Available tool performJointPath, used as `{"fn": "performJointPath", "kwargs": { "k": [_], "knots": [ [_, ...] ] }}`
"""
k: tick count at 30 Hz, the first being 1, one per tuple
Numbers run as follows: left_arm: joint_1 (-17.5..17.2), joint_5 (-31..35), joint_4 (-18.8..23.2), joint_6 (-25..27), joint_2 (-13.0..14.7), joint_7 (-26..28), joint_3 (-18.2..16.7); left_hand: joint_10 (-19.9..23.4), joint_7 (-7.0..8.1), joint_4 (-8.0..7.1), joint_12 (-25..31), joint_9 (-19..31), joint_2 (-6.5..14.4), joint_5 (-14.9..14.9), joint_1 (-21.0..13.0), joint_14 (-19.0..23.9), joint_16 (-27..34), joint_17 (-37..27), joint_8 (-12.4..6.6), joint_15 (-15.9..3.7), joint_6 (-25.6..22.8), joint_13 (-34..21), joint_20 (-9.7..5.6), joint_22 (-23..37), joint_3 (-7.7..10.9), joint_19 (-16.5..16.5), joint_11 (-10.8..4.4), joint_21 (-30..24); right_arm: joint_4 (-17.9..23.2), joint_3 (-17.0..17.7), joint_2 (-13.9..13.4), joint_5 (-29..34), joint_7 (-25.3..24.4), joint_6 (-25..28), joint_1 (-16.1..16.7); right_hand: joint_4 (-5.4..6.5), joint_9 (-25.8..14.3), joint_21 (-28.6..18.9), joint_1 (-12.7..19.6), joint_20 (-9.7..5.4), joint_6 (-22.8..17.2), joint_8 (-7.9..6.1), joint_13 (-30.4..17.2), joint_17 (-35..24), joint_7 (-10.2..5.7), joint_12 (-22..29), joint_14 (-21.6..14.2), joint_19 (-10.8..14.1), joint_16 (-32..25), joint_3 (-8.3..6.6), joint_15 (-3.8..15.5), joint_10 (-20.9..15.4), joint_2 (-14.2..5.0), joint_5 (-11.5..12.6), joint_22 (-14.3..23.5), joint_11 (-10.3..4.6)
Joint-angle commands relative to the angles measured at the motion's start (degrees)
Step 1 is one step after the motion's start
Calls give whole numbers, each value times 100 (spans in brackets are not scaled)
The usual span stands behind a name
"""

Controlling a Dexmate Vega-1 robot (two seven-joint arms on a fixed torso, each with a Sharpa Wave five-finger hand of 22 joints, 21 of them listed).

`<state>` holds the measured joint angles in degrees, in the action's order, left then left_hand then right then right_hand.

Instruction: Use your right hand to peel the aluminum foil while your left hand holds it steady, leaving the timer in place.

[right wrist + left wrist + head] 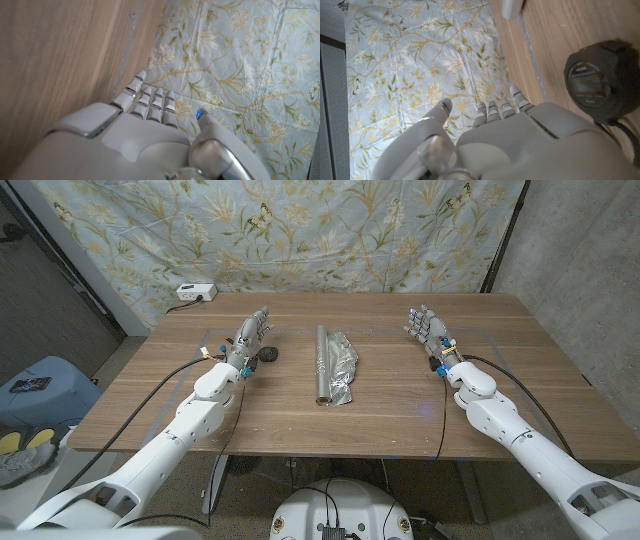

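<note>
A roll of aluminum foil [325, 365] lies lengthwise in the middle of the table, with a crumpled loose sheet [343, 363] spread to its right side. A round black timer [268, 356] sits left of the roll; in the left wrist view the timer [596, 81] lies close beside my left hand [530, 145]. My left hand [250, 338] stands open just left of the timer, fingers stretched toward the far edge, holding nothing. My right hand [428, 330] is open at the right of the table, well clear of the foil; its fingers [150, 102] are straight and empty.
A white power strip [195, 292] lies at the table's far left corner. A floral cloth [300, 230] hangs behind the table. Tape lines [480, 335] mark the wood near both hands. Black cables run along both forearms. Bare wood lies between the foil and each hand.
</note>
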<state>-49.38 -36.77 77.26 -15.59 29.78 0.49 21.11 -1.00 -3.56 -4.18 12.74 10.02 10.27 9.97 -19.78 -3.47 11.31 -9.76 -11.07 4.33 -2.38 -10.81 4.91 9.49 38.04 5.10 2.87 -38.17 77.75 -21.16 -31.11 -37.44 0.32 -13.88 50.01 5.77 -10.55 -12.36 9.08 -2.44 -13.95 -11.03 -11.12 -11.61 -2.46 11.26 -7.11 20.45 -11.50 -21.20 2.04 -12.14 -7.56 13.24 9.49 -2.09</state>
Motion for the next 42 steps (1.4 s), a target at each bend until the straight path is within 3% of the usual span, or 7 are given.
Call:
{"fn": "performJointPath", "kwargs": {
  "k": [1, 5, 12, 23, 25, 32, 42],
  "knots": [
    [-43, 111, 412, 256, 45, 287, 38, 27, -50, 35, 18, 21, 6, 24, -76, 61, 18, -7, -28, 21, -44, -22, 13, 8, 50, -51, 23, -18, 90, -60, -113, 5, -49, 418, -43, -26, -13, -25, 72, -210, -64, -24, -24, -13, 8, 37, -31, 40, -30, -50, 97, -41, -18, 18, 16, 3],
    [-57, 126, 650, 480, 84, 423, 66, 49, -65, 95, 20, 22, -2, 20, -120, 73, 9, -4, -18, 39, -47, -21, 15, 7, 67, -58, 51, 5, 55, -79, -119, 9, -29, 468, -79, -39, -13, -17, 86, -211, -70, -25, -24, -10, 17, 35, -32, 43, -28, -63, 96, -42, -20, 16, 16, 28],
    [-253, 240, 1336, 940, 254, 984, 2, 524, -277, 627, 141, 35, -40, 83, -494, 587, 104, -29, -61, 234, -415, -46, 141, 23, 154, -438, 203, 95, -29, -141, -127, 97, 35, 471, -187, -71, -13, -3, 123, -210, -65, -22, -25, 0, 29, 32, -26, 42, -19, -90, 95, -41, -25, 13, 17, 41],
    [-503, 451, 1872, 1303, 441, 1593, -121, 982, -473, 1036, 271, 49, -76, 204, -746, 1066, 205, -66, -102, 306, -803, -105, 244, 45, 117, -770, 320, 143, -84, -217, -83, 188, 28, 478, -263, -120, -13, 21, 177, -211, -47, -14, -27, 11, 39, 14, -10, 36, -6, -133, 113, -1, -31, 3, 18, 32],
    [-545, 490, 1966, 1380, 482, 1689, -143, 1119, -454, 1131, 318, 52, -100, 249, -802, 1191, 237, -76, -121, 254, -927, -128, 202, 52, 95, -855, 309, 148, -90, -227, -73, 205, 20, 472, -276, -125, -13, 24, 182, -211, -43, -12, -27, 12, 40, 13, -7, 36, -4, -137, 114, 1, -30, 2, 18, 31],
    [-657, 656, 2401, 1796, 602, 2135, -204, 1528, -573, 1274, 468, 63, -141, 419, -907, 1732, 472, -190, -163, 244, -1276, -215, 255, 74, -29, -1162, 370, 134, -87, -250, -94, 261, 37, 479, -323, -147, -14, 36, 205, -209, -23, -5, -28, 16, 46, 6, 2, 31, 2, -155, 111, 18, -28, -5, 18, 28],
    [-559, 1020, 3003, 2727, 666, 2779, -103, 2221, -624, 1461, 788, 81, -344, 646, -1314, 2444, 930, -385, -265, 130, -1865, -429, 290, 97, -219, -1673, 274, 69, -318, -258, -120, 283, 265, 379, -478, -188, -14, 54, 246, -210, -4, 1, -29, 23, 46, -6, 10, 22, 8, -186, 116, 52, -26, -17, 19, 20]
  ]
}}
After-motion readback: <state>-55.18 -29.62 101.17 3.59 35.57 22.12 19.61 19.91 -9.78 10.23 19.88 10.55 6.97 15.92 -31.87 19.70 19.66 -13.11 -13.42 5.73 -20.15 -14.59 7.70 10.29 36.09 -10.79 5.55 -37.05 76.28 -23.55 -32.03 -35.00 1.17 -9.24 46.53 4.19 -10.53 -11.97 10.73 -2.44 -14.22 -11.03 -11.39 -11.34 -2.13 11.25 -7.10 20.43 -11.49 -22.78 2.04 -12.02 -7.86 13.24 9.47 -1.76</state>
